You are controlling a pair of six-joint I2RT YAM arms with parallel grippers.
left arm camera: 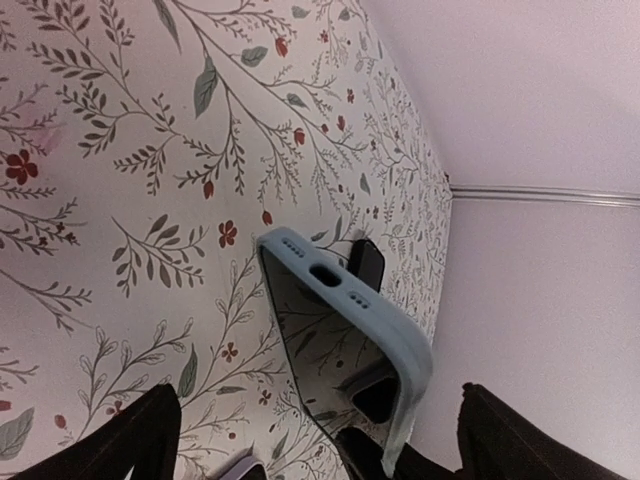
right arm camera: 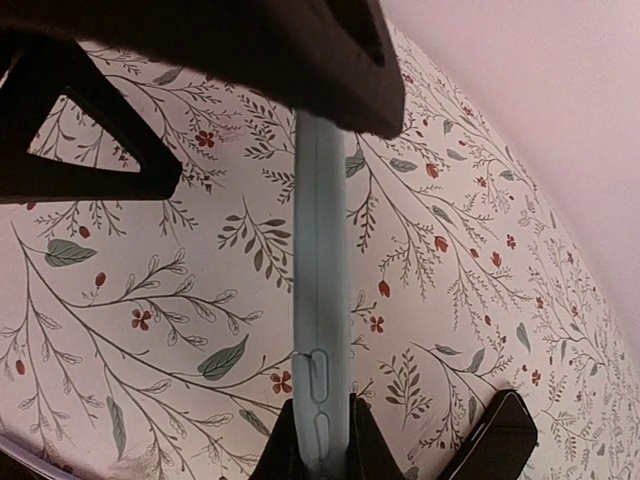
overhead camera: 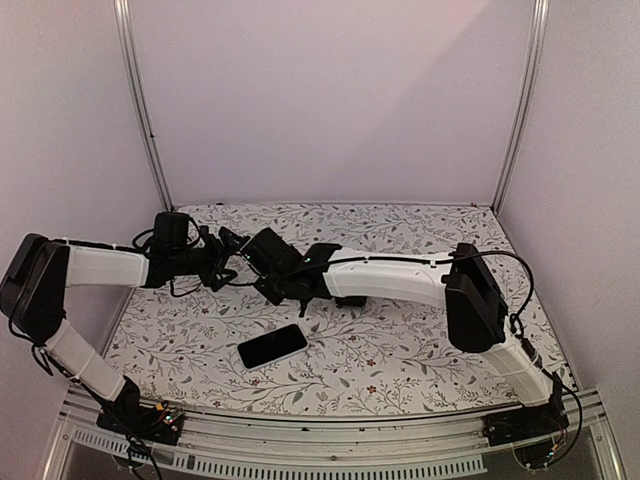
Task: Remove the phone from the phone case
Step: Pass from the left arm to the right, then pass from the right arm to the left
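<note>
Pale-blue phone case (left arm camera: 395, 335), apparently empty, sits between the left pincer's (left arm camera: 320, 435) spread fingers (left arm camera: 130, 440).

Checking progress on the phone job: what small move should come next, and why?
Probably lower the case to the table and release: the phone already lies bare, the right claw grips the empty case, the left claw stands open.
</note>
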